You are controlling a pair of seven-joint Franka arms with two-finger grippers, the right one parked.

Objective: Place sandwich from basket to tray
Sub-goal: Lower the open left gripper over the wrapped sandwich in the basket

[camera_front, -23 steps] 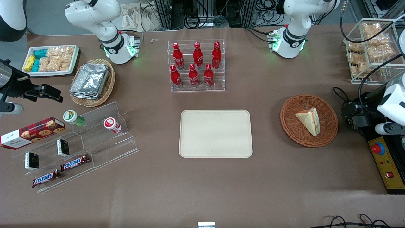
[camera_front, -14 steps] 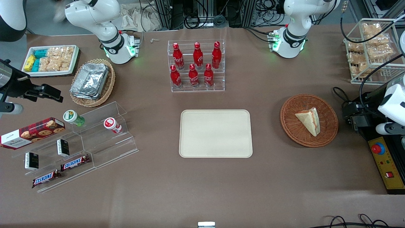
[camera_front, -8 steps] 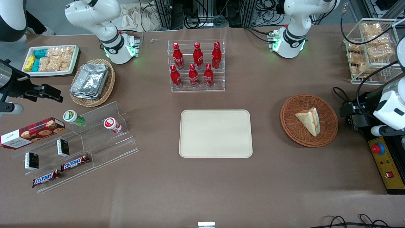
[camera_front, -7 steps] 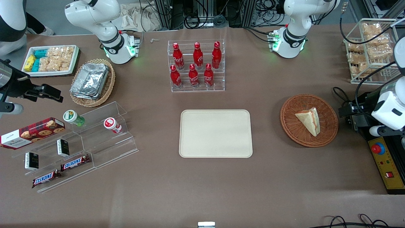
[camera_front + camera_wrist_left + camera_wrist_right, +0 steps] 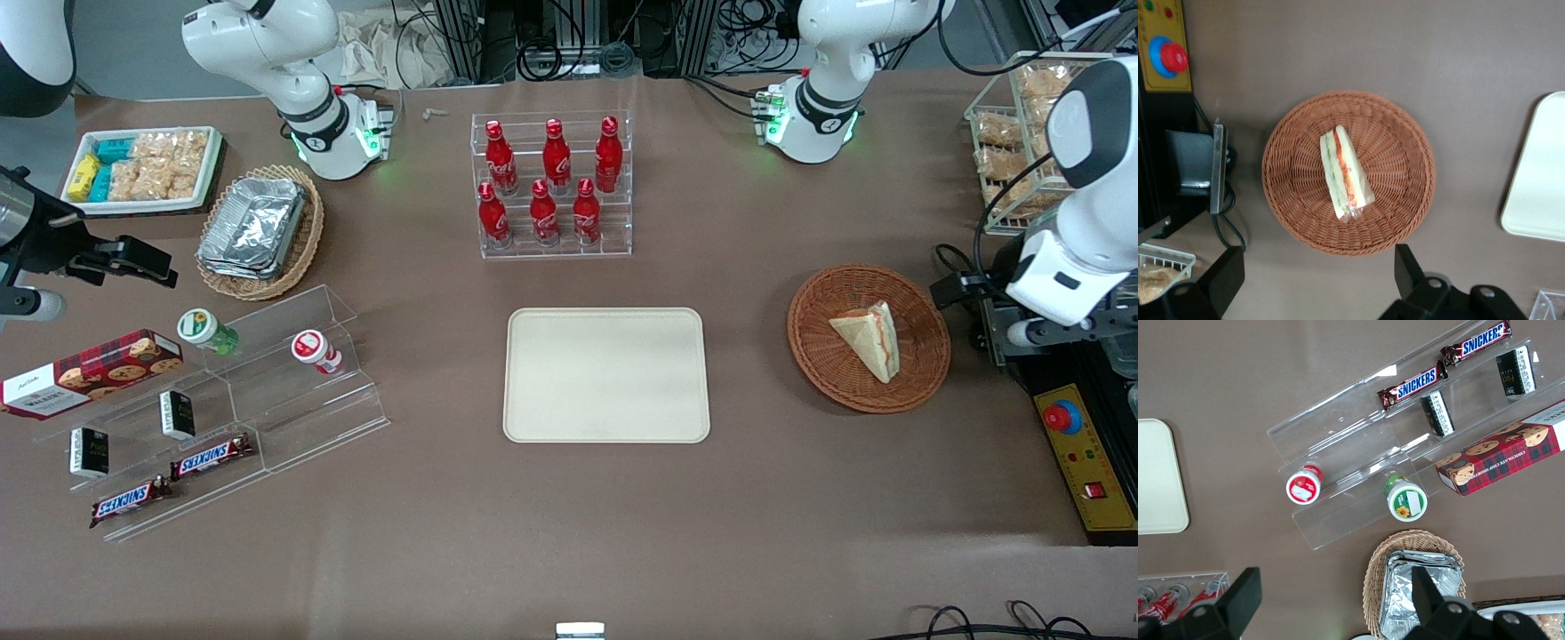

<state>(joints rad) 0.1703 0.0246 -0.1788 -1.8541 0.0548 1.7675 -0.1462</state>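
My claw, fingers wide apart, hangs high beside the round reddish-brown wicker basket holding the pale triangular sandwich wedge. I worry soft bread squashes or slips before reaching the cream rectangular tray.

My end effector hangs over the brown desk, its two dark fingers spread wide apart, holding nothing. The basket sits on the desk just off the fingertips, and the sandwich lies in the middle of it on its side, the red and green filling showing along its long edge. A corner of the tray lies on the desk well apart from the basket. Away from the tray, a red button on a yellow panel and a black box with a cable sit near the basket.
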